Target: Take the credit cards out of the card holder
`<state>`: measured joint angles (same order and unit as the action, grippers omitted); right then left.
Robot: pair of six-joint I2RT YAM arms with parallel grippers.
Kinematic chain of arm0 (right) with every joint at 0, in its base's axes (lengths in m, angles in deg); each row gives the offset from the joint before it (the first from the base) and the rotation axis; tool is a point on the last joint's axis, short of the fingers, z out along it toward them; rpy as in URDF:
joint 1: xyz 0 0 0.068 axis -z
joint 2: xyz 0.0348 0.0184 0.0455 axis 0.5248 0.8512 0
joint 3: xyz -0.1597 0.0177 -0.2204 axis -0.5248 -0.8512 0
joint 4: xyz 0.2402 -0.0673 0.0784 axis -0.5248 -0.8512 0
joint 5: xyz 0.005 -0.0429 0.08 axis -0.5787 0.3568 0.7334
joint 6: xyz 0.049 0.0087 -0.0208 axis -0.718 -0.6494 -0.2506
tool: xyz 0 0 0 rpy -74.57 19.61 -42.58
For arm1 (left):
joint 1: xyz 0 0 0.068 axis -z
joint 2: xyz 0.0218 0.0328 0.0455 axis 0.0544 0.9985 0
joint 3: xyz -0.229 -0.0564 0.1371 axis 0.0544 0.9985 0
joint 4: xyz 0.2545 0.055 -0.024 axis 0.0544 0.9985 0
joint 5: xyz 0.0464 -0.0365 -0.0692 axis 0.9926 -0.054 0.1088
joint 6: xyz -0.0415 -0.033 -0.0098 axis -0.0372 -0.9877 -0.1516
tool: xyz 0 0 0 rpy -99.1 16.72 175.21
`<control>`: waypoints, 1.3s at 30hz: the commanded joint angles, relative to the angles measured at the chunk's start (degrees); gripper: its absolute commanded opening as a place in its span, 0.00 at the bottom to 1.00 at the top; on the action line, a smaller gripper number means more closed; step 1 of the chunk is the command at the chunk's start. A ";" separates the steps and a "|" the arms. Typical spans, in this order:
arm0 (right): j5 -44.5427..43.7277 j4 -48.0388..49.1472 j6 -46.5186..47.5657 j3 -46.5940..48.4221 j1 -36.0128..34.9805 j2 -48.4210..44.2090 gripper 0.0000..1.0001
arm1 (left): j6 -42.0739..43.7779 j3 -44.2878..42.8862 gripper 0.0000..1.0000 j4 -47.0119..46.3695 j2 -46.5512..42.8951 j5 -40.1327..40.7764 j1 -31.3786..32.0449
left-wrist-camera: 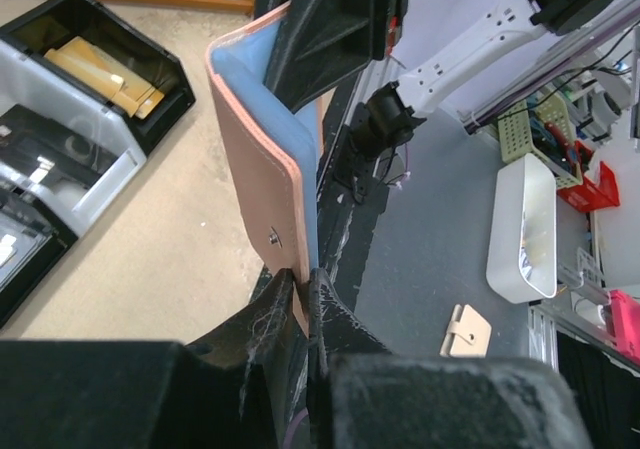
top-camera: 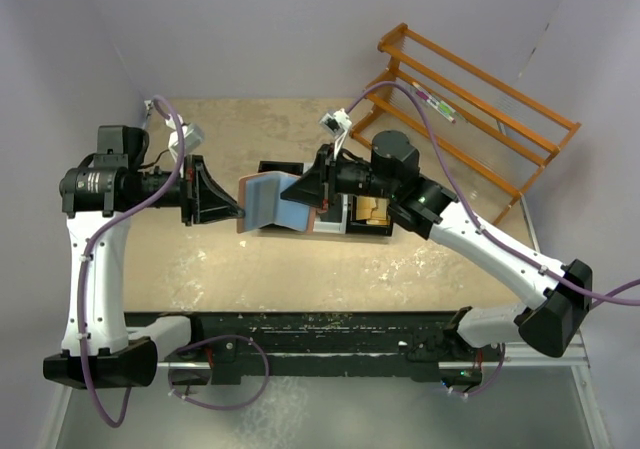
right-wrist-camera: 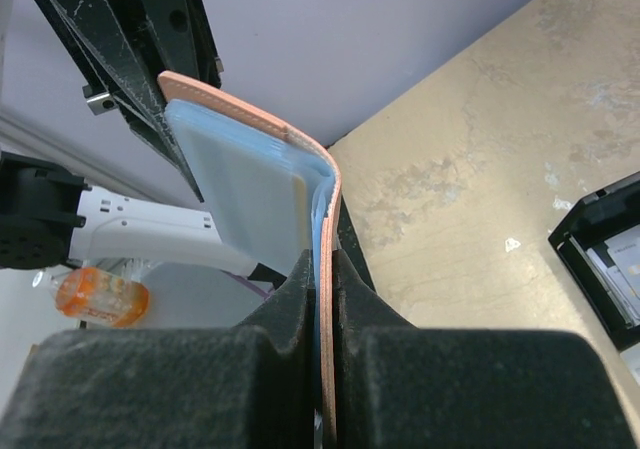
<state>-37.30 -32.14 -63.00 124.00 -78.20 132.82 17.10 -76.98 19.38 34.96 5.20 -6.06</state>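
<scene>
Now the wallet (top-camera: 262, 201) hangs in the air over the table (top-camera: 400, 269). The left gripper (left-wrist-camera: 300, 287) is clamped on one flap, and the right gripper (right-wrist-camera: 325, 269) on the other. If they pull too hard, a flap may slip and the wallet drops. I count one wallet, two grippers and one pale card (right-wrist-camera: 245, 194) showing.

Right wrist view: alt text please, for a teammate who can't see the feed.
The right fingers pinch the edge of an open reddish-brown wallet with a light blue lining, the left fingers gripping its far edge. A tan table lies to the right, with a black tray corner at the frame edge.
</scene>
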 commanded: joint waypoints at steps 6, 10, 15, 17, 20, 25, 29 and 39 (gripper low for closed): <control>0.99 4.84 -0.83 0.70 -0.21 -2.03 0.00 | -19.26 5.09 0.34 -20.97 -6.21 5.31 0.07; -1.61 1.50 -0.59 2.28 -0.22 -0.94 0.00 | -15.57 4.68 0.47 -17.40 -6.03 2.06 0.13; -1.14 1.92 -0.57 2.38 -0.21 -1.20 0.00 | -13.07 4.42 0.39 -14.99 -5.57 1.32 0.06; -0.72 2.04 -0.59 2.20 -0.21 -1.52 0.00 | -11.68 3.99 0.35 -13.71 -5.40 -0.03 0.12; 1.42 1.22 -0.74 1.74 -0.21 -2.05 0.00 | -9.08 3.14 0.30 -11.03 -4.94 -1.20 0.08; 0.67 3.33 -1.18 1.75 -0.26 -2.38 0.00 | -11.04 3.43 0.18 -13.10 -4.92 0.33 0.08; 1.33 4.25 -1.73 1.24 -0.26 -2.68 0.00 | -12.39 3.70 0.13 -14.24 -5.17 0.42 0.13; 4.53 8.25 -4.13 -0.12 -0.23 -2.44 0.00 | -17.31 5.38 0.12 -19.23 -6.62 3.43 0.13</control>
<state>-36.21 -31.27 -64.80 123.90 -78.13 132.58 2.22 -72.08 4.21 29.54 8.28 -6.06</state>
